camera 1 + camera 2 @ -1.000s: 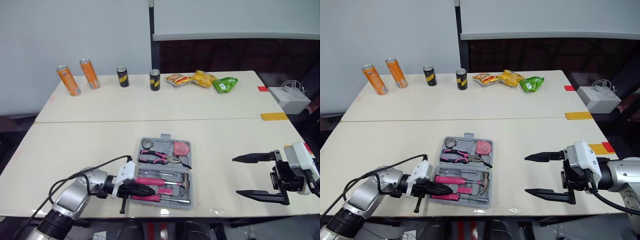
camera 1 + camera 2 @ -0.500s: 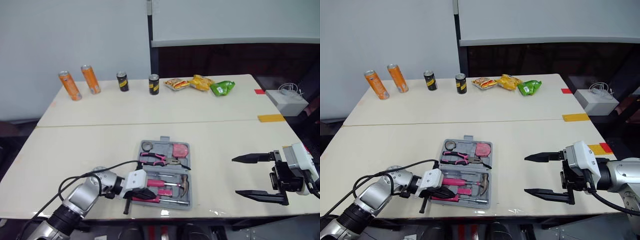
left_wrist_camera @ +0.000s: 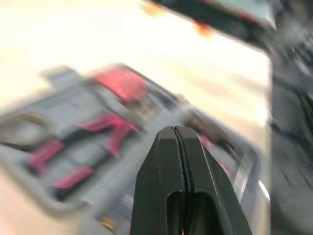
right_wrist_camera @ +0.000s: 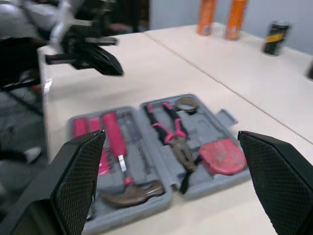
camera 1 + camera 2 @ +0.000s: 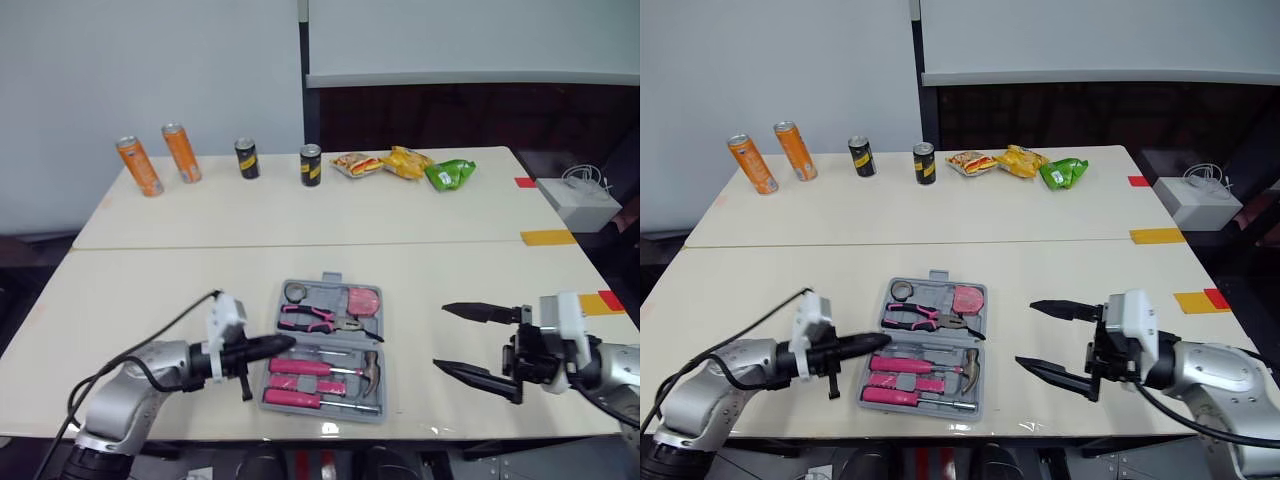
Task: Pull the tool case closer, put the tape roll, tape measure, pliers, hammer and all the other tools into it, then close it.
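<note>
The grey tool case [image 5: 377, 330] lies open near the table's front edge. Inside it are a tape roll [image 5: 294, 291], pink-handled pliers [image 5: 318, 316], a pink tape measure [image 5: 363, 298], a hammer [image 5: 338, 367] and pink-handled drivers [image 5: 298, 399]. My left gripper [image 5: 286, 342] is shut with nothing in it, and its tips reach over the case's left edge. Its wrist view has the closed fingertips [image 3: 175, 130] above the blurred case. My right gripper [image 5: 441, 337] stands open to the right of the case, apart from it. The right wrist view looks onto the case [image 4: 215, 116] between the right fingers [image 4: 80, 171].
Two orange cans [image 5: 138, 164] and two dark cans [image 5: 246, 157] stand along the far edge, with snack packets [image 5: 405, 160] to their right. A white box [image 5: 578, 199] sits off the table's right side. Yellow tape [image 5: 548, 234] marks the right edge.
My left gripper has pulled back left from the case's front-left corner to its left edge. My right gripper has moved left, closer to the case. The camera shifted slightly.
</note>
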Controlling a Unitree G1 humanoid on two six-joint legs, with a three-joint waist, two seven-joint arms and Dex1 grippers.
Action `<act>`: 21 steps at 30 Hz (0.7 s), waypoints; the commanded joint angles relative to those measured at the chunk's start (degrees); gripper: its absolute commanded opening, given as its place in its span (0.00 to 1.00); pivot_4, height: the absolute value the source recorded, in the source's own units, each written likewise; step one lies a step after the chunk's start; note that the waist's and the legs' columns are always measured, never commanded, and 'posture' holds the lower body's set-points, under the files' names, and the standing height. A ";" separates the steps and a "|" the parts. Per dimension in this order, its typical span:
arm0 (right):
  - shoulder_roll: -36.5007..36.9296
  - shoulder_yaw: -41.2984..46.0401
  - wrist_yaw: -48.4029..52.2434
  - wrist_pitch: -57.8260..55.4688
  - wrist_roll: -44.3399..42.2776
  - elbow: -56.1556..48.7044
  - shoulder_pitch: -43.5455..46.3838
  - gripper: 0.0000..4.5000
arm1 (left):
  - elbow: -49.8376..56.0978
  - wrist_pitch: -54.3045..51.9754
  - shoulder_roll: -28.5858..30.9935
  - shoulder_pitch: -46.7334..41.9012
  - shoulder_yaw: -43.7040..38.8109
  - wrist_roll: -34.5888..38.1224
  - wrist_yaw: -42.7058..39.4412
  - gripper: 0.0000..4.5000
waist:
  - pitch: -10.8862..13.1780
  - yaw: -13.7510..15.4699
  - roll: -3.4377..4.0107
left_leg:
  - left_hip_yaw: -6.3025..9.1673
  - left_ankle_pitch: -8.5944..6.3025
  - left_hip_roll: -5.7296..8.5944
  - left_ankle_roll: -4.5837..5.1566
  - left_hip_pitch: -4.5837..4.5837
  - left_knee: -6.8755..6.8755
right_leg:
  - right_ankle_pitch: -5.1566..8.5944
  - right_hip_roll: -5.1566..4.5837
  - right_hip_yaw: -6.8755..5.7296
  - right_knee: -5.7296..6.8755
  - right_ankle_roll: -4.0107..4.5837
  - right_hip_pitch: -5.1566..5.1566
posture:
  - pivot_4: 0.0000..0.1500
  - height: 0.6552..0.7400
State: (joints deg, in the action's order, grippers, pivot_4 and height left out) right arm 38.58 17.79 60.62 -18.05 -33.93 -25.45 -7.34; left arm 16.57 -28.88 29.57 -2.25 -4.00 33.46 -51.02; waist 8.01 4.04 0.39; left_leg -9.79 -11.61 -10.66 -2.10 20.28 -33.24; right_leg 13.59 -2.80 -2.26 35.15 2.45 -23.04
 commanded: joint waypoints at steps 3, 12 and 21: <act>-7.82 -3.88 -11.02 0.55 2.26 0.63 2.32 1.00 | 0.72 2.09 0.05 1.69 -7.61 0.11 6.11 0.01 | 0.14 -0.69 -0.20 | 0.02 0.00 -0.03 -0.01 0.00 0.09 | 0.00 0.05 0.00 0.01 -0.01 -0.05 | 1.00 1.00; -6.58 -4.27 -3.51 10.78 5.75 10.12 -4.03 1.00 | -3.95 9.97 1.76 12.93 -15.72 0.68 0.54 0.41 | 0.30 -1.16 -0.44 | 0.00 -0.22 -0.01 -0.01 0.04 0.12 | 0.09 0.03 0.01 -0.19 -0.17 -0.08 | 1.00 1.00; -1.72 4.89 3.90 16.73 4.23 17.29 -15.08 1.00 | -8.25 14.90 3.73 24.80 -22.54 0.25 -5.07 0.99 | 0.64 -1.07 -0.60 | -0.04 -0.60 -0.01 -0.21 -0.33 0.14 | 0.28 -0.01 0.03 -0.43 -0.47 0.45 | 1.00 1.00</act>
State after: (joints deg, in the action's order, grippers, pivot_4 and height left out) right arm 36.36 20.39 63.52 -2.88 -28.19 -7.92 -22.09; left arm 8.59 -15.90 32.36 22.36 -24.64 33.74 -54.82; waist 8.65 2.97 -0.20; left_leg -9.83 -12.21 -10.67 -2.32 19.91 -33.10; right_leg 13.94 -2.81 -2.23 34.72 1.86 -22.55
